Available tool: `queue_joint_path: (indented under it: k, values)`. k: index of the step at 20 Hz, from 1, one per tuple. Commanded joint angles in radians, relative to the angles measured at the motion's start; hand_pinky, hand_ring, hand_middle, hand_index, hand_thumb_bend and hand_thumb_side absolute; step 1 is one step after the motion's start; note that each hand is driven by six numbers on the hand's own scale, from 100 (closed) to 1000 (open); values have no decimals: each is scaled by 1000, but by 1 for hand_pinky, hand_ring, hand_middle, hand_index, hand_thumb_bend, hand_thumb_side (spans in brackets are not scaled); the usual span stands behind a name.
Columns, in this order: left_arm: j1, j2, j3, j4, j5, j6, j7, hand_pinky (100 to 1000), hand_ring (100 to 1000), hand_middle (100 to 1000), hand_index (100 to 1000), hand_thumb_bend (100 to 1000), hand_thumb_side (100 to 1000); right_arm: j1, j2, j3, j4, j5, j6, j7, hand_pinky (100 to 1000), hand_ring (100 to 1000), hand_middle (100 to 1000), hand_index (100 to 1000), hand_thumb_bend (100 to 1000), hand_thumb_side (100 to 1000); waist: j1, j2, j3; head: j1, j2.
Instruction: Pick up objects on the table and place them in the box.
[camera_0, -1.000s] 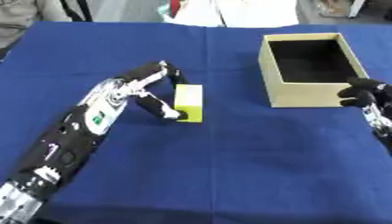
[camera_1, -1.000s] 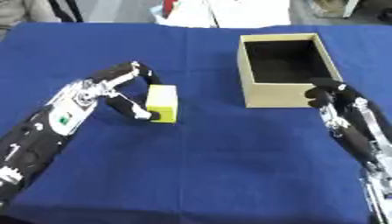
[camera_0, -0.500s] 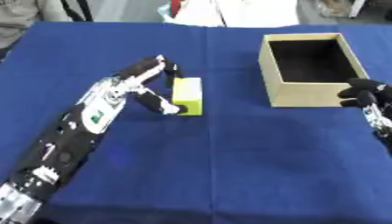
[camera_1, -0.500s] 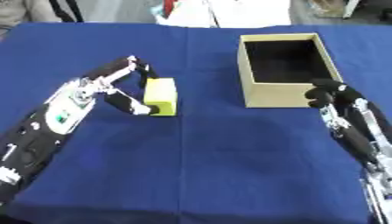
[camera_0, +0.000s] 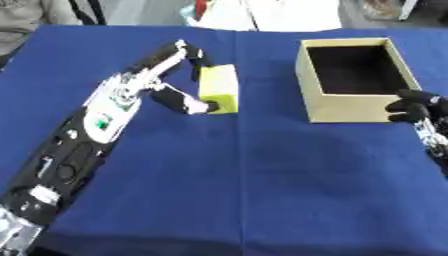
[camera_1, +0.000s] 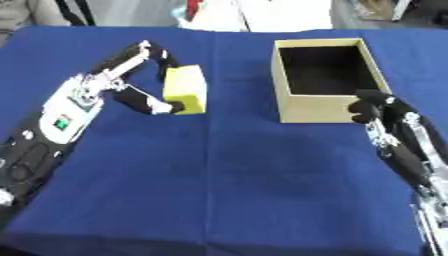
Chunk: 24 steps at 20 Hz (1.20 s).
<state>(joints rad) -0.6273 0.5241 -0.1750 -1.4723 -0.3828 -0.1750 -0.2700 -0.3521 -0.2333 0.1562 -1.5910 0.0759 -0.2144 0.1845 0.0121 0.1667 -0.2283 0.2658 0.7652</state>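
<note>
the left hand pinched the yellow block in its fingers, not yet in the empty box; right hand curled idle.

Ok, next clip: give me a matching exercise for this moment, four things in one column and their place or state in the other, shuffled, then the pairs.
Things:
1. yellow block
2. box
3. left hand
4. right hand

Place or state:
A. fingers curled at the box's near wall
B. open-topped, nothing visible inside
C. held between fingers and thumb, left of the box
D. fingers and thumb pinching the block

Pairs: 1-C, 2-B, 3-D, 4-A
</note>
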Motion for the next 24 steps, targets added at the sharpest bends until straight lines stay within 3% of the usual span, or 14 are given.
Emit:
queue_joint_path:
  k: [1, 9, 16, 24]
  values:
    - [-69, 35, -4, 0, 28, -2, 5, 842, 577, 343, 567, 545, 213, -15, -3, 10, -9, -7, -3, 13, 722, 747, 641, 815, 100, 684, 1, -16, -10, 10, 5]
    - [-256, -35, -17, 171, -7, -46, 25, 834, 582, 349, 571, 564, 189, -40, 20, 61, -4, -15, -7, 63, 722, 746, 639, 814, 100, 699, 14, -4, -83, 44, 5]
    - [-401, -133, -6, 368, -138, -116, 79, 823, 588, 367, 586, 594, 186, -77, 45, 116, -2, -20, -10, 119, 723, 746, 638, 814, 100, 716, 43, 23, -168, 79, -1]
    - [-453, -187, 19, 496, -292, -167, 136, 822, 596, 386, 601, 605, 217, -115, 70, 162, 0, -21, -14, 170, 723, 746, 636, 814, 100, 735, 81, 62, -269, 106, -38]
